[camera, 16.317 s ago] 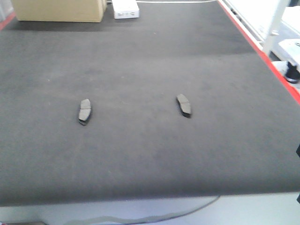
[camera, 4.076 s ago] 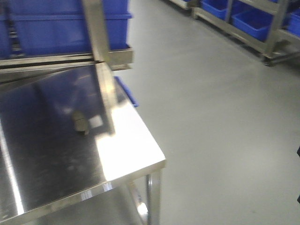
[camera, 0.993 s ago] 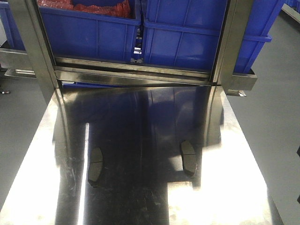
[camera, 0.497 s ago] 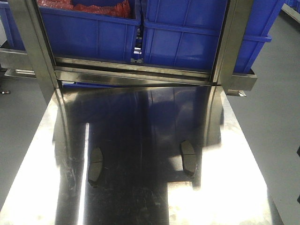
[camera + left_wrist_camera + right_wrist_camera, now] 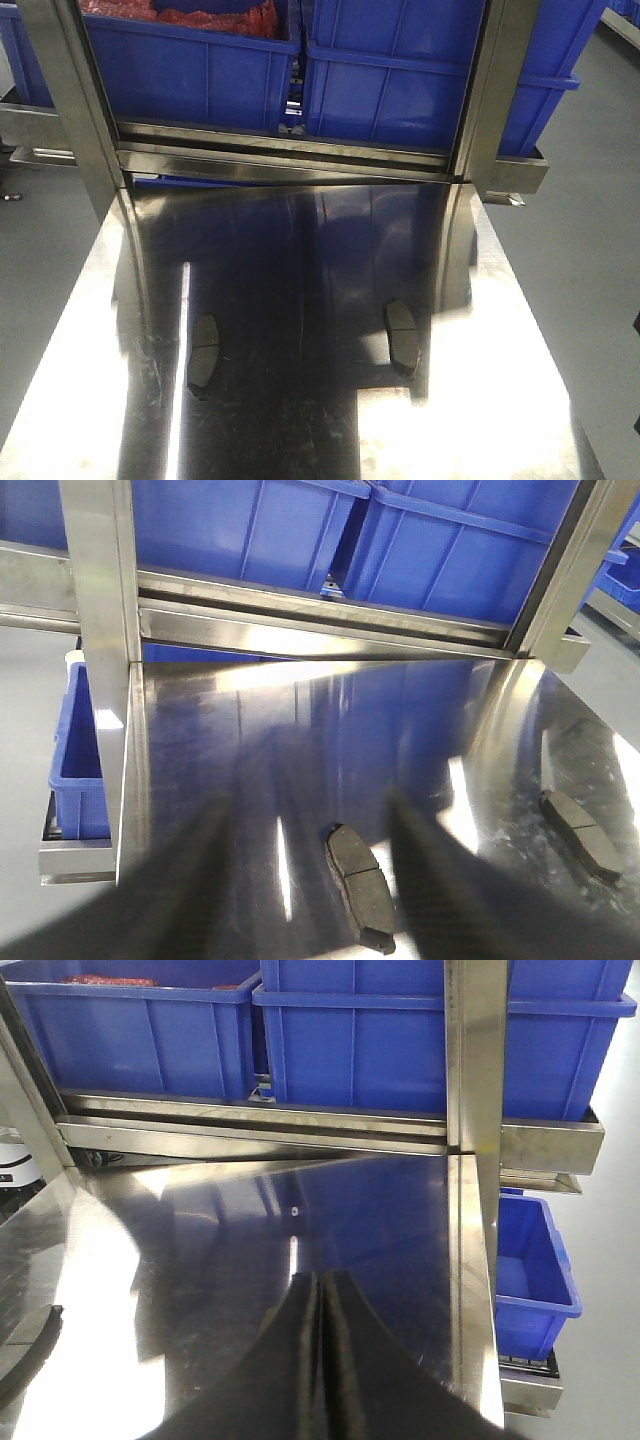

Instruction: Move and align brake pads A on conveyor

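Note:
Two brake pads A lie on a shiny steel table [image 5: 500, 330], not on the conveyor, which is out of view. In the front view the left pad [image 5: 203, 352] and the right pad [image 5: 402, 336] lie lengthwise, about a third of the table's width apart. My left gripper [image 5: 305, 805] hangs open over the table. One pad [image 5: 358, 885] lies between its blurred fingers [image 5: 200, 870], nearer the right one, and the other pad [image 5: 580, 830] lies far to the right. My right gripper [image 5: 318, 1278] is shut with nothing in it, above bare steel.
Large blue bins [image 5: 400, 80] stand on a steel rack at the table's far end, with upright steel posts [image 5: 70, 100] on both sides. A small blue bin [image 5: 530, 1260] stands on a low steel shelf past the table's right edge. Grey floor [image 5: 590, 250] lies past the side edges.
The front view went from the conveyor with two pads to this steel table. Over the last second my left gripper has opened.

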{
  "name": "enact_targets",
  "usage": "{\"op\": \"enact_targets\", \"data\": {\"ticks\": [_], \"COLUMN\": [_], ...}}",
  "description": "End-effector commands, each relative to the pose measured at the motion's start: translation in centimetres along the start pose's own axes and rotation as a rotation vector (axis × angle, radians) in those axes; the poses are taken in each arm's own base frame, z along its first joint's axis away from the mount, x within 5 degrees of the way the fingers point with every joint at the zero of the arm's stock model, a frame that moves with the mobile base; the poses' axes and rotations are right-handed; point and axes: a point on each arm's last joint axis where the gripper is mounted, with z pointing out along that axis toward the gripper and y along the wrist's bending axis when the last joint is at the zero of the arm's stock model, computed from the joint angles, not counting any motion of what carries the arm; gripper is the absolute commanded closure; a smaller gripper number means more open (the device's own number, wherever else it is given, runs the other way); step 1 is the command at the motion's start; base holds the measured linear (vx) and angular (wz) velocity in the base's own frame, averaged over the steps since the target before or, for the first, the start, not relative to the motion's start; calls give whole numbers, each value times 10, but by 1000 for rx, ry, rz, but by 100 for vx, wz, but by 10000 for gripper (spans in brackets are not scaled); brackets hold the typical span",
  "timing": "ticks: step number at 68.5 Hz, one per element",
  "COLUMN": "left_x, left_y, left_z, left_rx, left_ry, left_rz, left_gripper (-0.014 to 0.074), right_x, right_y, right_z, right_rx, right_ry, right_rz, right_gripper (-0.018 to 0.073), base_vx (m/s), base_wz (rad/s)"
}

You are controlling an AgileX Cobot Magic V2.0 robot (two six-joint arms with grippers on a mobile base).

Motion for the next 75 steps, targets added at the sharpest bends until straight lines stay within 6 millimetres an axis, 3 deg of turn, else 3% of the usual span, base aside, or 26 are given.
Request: {"op": "enact_targets", "data": {"ticks": [1,5,25,42,53,64,75], "left_x": [-14,-14,-15,-41,-40,-23,10], "left_y": [-4,-4,-10,-28,-34,-49,-64], "left_z": [-3,-3,7,60,102,140,174], "left_rx": [28,28,70,163,158,177,124], "left_ry": [-91,-91,-18,136,241,309,455], "left_rz": [-1,-1,15,100,115,92,94], "left_gripper": [-66,-139,-63,-14,-14,-10,-6], "right_x": [-15,-15,-15,-15,-15,-15,-15], "right_y": [3,3,3,3,3,3,3], "right_z": [-2,-2,-2,-2,-2,-2,-2], "right_rx": [-19,-19,-19,-19,-19,-19,-19], "right_ry": [-93,-93,-93,-93,-93,-93,-93], "right_rz": [-15,-15,-15,-15,-15,-15,-15], "right_gripper": [568,568,568,568,568,568,568], "base_vx": [0,0,0,0,0,0,0], "base_wz": [0,0,0,0,0,0,0]}}
